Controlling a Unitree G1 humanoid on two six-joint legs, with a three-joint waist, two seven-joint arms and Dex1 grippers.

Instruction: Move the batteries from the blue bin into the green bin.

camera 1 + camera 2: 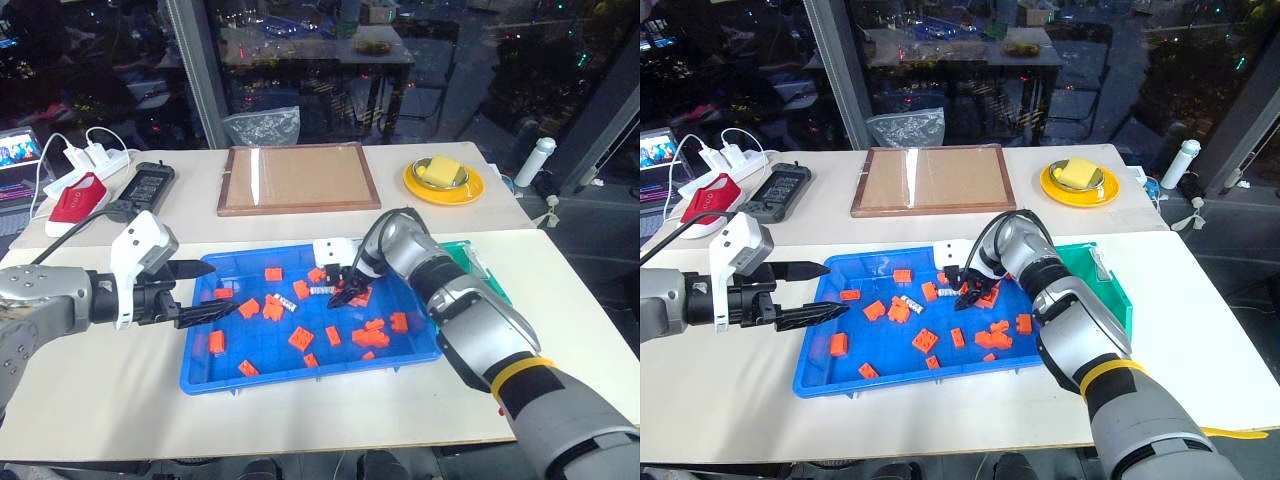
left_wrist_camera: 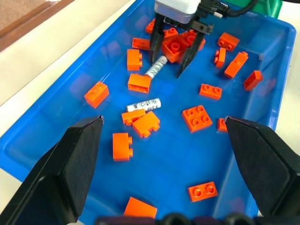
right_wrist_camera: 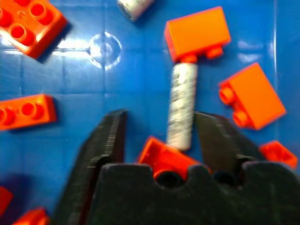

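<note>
The blue bin (image 1: 197,372) lies in front of me with several orange blocks (image 1: 300,338) scattered in it. Two batteries lie on its floor, one (image 2: 144,104) near the middle and one (image 2: 157,70) beside an orange block. My right gripper (image 1: 345,292) reaches down into the bin, open, its fingers either side of that second battery (image 3: 182,105) and an orange block (image 3: 164,154), the battery close to one finger. My left gripper (image 1: 205,292) hovers open over the bin's left end, holding nothing. The green bin (image 1: 1110,285) stands against the blue bin's right side, partly behind my right arm.
Behind the blue bin lie a brown wooden framed tray (image 1: 298,178) and a yellow dish (image 1: 443,180). A white bottle (image 1: 535,160) stands at the far right edge. A black device (image 1: 145,185), a red object (image 1: 78,200) and a power strip (image 1: 95,158) sit at the back left.
</note>
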